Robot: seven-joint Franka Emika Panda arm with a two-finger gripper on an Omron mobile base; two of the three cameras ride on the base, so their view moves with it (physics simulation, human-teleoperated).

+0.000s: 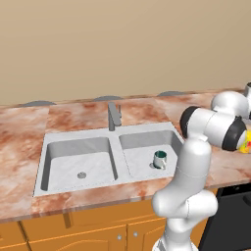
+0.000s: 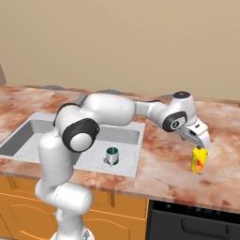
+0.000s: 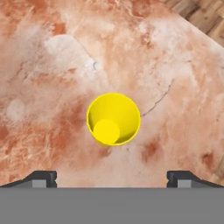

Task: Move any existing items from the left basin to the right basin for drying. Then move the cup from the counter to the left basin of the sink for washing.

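The mug (image 1: 160, 159) already stands in the right basin (image 1: 142, 147) of the sink (image 1: 54, 142); right of the sink, the yellow cup (image 2: 199, 160) stands upright on the worktop (image 2: 164, 154). The tool (image 2: 200, 142) hangs spread wide above it, apparently not touching. Descend straight, centred, then clamp. The hand view shows the cup's (image 3: 113, 118) empty interior; the right base view shows its red mark.

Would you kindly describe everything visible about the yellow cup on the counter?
The cup is small, bright yellow, handleless, with a red mark on its side. It stands upright on the marbled counter, right of the sink, its round mouth open upward and its inside empty. The open gripper hangs just above it without touching.
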